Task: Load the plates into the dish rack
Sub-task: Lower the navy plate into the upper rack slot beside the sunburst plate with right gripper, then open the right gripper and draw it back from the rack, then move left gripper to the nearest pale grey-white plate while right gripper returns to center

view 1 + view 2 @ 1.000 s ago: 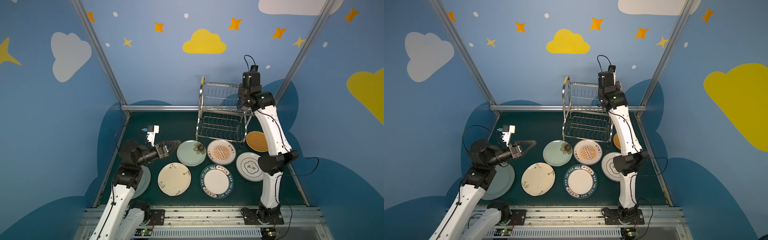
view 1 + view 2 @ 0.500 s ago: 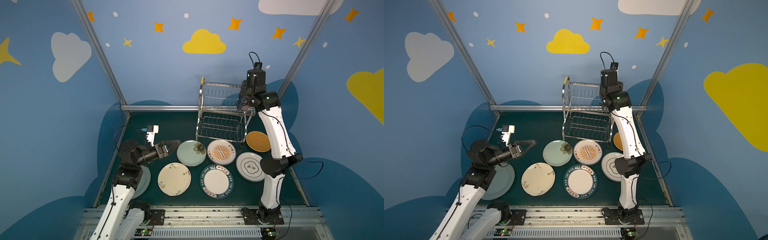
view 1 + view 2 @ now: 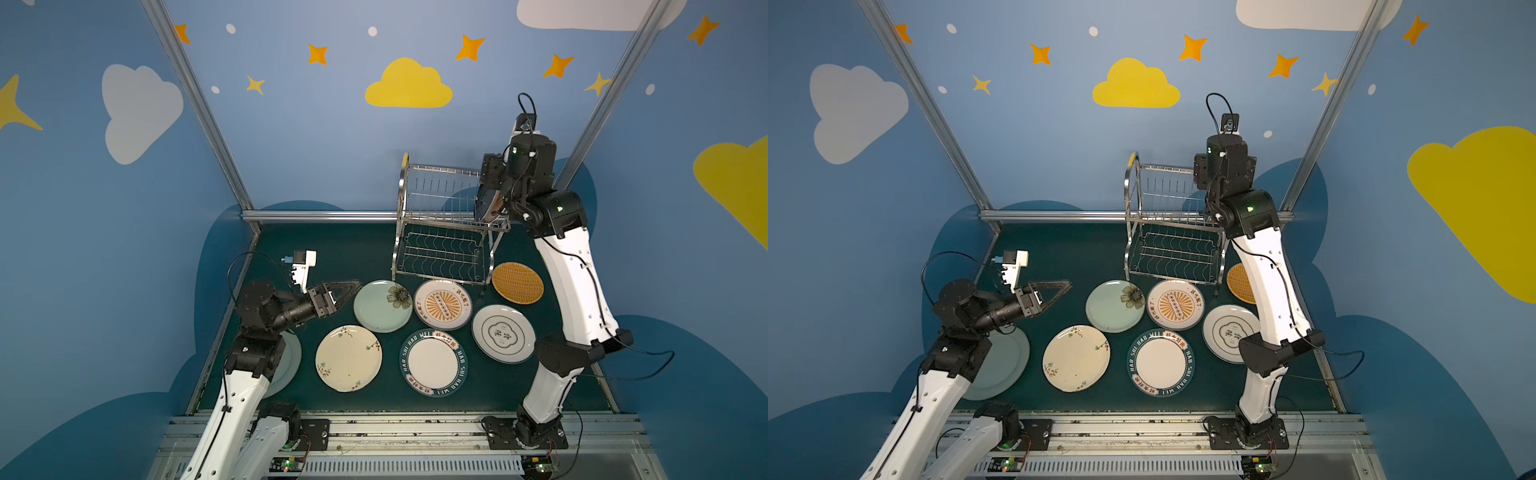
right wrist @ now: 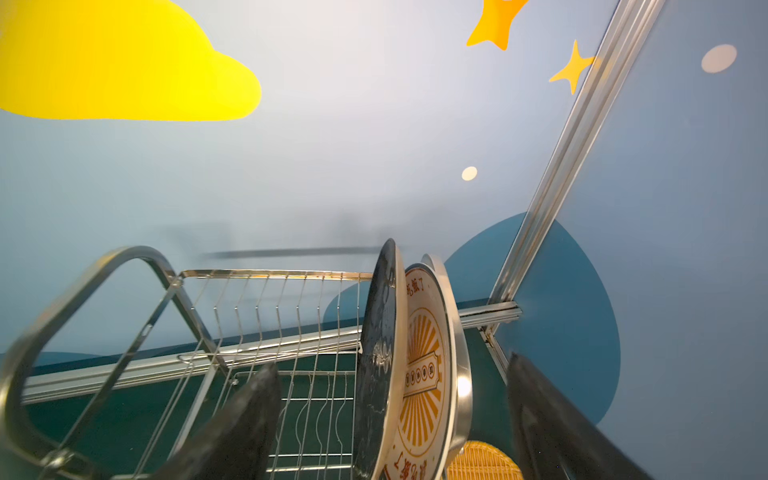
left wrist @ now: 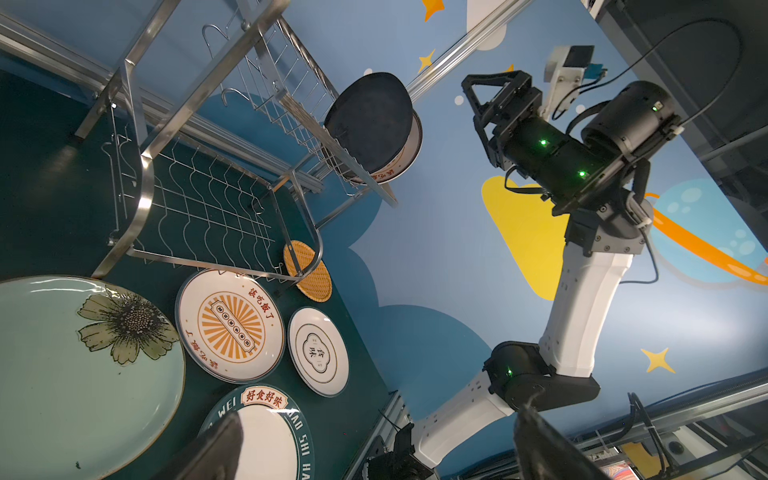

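Far left on the dark green desk [image 3: 332,249]: one pale plate [image 3: 1009,361], lying flat, partly hidden under the left arm.

Left gripper [image 3: 347,289]: hangs low over the desk, pointing toward the plates, fingers spread wide, holding nothing.

Cream blossom plate [image 3: 348,358]: flat, near the front edge.

Green flower plate [image 3: 380,307]: flat, just behind the cream one, its rim meeting the orange sunburst plate [image 3: 443,304].

Teal lettered plate [image 3: 433,362]: flat, in front of the sunburst plate, rims touching.

Dish rack [image 3: 440,232]: stands toward the back of the desk, right of centre; the lower shelf holds nothing.

White emblem plate [image 3: 503,333]: flat, right of the teal one.

Orange woven plate [image 3: 517,282]: flat, just beside the rack's right front foot.

Upper tier, right end: navy plate [image 5: 368,120] standing on edge in the slots, with a second sunburst plate [image 4: 424,365] close behind it.

Right gripper [image 5: 478,95]: above that end of the rack, fingers well apart, clear of both racked plates.
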`<state>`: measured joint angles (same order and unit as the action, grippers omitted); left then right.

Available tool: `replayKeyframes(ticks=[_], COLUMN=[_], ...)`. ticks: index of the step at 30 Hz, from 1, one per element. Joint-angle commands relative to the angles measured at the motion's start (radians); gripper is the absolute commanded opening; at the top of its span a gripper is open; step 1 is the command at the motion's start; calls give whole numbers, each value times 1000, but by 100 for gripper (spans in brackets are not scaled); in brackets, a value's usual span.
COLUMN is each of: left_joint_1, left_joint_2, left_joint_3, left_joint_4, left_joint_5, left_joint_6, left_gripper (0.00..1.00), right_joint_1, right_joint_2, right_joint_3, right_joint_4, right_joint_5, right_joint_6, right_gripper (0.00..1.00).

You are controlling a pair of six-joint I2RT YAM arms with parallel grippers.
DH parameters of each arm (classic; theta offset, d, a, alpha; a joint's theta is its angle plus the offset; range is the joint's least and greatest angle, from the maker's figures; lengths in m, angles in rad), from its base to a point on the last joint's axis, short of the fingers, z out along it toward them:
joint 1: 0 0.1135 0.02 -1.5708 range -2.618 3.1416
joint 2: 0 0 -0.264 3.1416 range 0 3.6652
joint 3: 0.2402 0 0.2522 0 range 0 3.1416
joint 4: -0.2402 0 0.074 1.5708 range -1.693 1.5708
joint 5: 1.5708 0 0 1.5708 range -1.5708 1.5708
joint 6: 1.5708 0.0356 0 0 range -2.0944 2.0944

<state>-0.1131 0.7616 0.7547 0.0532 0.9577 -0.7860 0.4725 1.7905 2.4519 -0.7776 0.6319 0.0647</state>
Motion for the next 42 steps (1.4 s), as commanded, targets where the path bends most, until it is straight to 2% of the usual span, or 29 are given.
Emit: replayKeyframes(ticks=[1, 5, 10, 14, 16, 19, 22, 24, 27, 31, 35, 36, 42], left_joint_1=[4, 4, 4, 3, 3, -4, -5, -4, 12, 42, 82, 93, 150], left_joint_2=[-10, -9, -8, -8, -4, 2, -2, -19, -27, -28, -66, -73, -100], left_joint_3=[-5, -3, 1, 8, 7, 6, 4, -16, -21, -52, -128, -145, -200], left_joint_4=[5, -7, -31, -72, -95, -163, -305, -431, -620, -764, -843, -840, -952], left_joint_5=[4, 0, -14, -45, -76, -151, -246, -384, -566, -659, -735, -739, -961], left_joint_6=[9, 14, 27, 52, 59, 74, 95, 91, 31, -135, -336, -360, -465], left_gripper=[100, 100, 100, 100, 100, 100, 100, 100, 100, 100, 100, 100, 100], right_joint_1=[31, 82, 138, 170, 192, 207, 213, 221, 231, 244, 264, 265, 265], right_joint_2=[-79, -189, -327, -473, -536, -609, -655, -677, -702, -703, -663, -656, -629], right_joint_3=[-69, -204, -396, -698, -857, -1066, -1228, -1323, -1452, -1592, -1638, -1639, -1660], right_joint_4=[44, 48, 11, 98, 175, 264, 340, 387, 469, 593, 631, 624, 654], right_joint_5=[-25, -98, -263, -464, -507, -533, -583, -607, -626, -632, -616, -608, -615], right_joint_6=[-31, -25, 65, 138, 148, 151, 168, 175, 190, 205, 206, 217, 220], right_gripper=[88, 91, 91, 91, 91, 91, 91, 91, 91, 91, 91, 91, 91])
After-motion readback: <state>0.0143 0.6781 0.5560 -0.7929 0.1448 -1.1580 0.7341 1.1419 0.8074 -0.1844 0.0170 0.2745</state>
